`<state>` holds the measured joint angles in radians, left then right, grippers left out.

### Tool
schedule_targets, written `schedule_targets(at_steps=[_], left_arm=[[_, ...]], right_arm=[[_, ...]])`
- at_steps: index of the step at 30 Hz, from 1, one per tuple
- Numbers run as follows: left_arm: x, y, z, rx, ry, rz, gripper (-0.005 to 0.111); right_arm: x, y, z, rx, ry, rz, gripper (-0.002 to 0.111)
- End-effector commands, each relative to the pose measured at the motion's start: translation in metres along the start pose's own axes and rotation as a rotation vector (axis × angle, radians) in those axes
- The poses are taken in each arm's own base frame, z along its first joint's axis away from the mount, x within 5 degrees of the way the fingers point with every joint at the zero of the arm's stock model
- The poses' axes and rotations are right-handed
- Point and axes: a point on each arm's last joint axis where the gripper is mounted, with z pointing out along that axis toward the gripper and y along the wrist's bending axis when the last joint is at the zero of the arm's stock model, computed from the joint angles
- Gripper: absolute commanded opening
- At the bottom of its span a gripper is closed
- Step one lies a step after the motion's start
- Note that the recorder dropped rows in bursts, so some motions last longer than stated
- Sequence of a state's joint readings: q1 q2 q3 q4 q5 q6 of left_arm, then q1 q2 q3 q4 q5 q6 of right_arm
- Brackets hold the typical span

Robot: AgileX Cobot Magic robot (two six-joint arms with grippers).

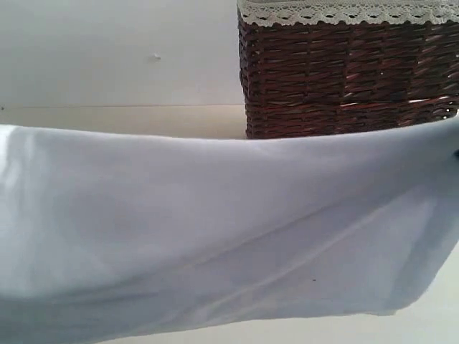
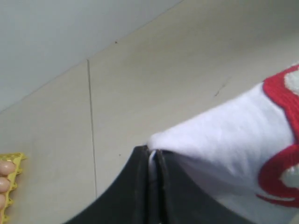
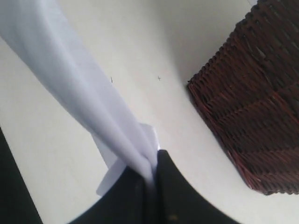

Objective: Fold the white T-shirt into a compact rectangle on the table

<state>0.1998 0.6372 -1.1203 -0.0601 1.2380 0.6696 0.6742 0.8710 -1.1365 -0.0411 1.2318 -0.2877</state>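
Note:
The white T-shirt [image 1: 215,229] hangs stretched across the whole exterior view, lifted above the table [image 1: 129,118], and both grippers are outside that view. In the left wrist view my left gripper [image 2: 152,156] is shut on a corner of the white T-shirt [image 2: 233,135], whose red fuzzy letters [image 2: 280,140] show beside the jaws. My right gripper [image 3: 152,168] is shut on another edge of the T-shirt [image 3: 79,84], and the cloth runs away from the jaws as a taut band over the table [image 3: 154,56].
A dark brown wicker basket [image 1: 348,72] with cream lace trim stands at the back right, close to my right gripper [image 3: 252,102]. A yellow egg tray [image 2: 8,184] with eggs lies near my left gripper. A seam line [image 2: 91,126] crosses the table.

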Motion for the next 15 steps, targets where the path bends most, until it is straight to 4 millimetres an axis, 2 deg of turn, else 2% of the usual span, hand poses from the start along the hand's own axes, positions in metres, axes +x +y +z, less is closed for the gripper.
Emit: schedule_targets(at_steps=[1,5,7,11,15], left_arm=[[0.006,-0.004,0.048,0.123,0.129,-0.019,0.0],[0.028,-0.007,0.099,0.176,0.335,0.025,0.0],[0.034,-0.004,0.122,0.139,0.355,0.06,0.0],[0.038,0.0,0.171,0.062,0.306,0.135,0.0],[0.036,0.003,0.209,0.018,0.221,0.162,0.0]], right_arm=[[-0.005,-0.006,0.039,0.025,0.144,0.072,0.0],[-0.003,-0.022,0.089,0.176,0.361,0.058,0.0],[-0.005,-0.032,0.107,0.279,0.436,0.041,0.0],[-0.008,-0.045,0.142,0.404,0.548,-0.03,0.0],[-0.02,-0.048,0.18,0.417,0.474,-0.097,0.0]])
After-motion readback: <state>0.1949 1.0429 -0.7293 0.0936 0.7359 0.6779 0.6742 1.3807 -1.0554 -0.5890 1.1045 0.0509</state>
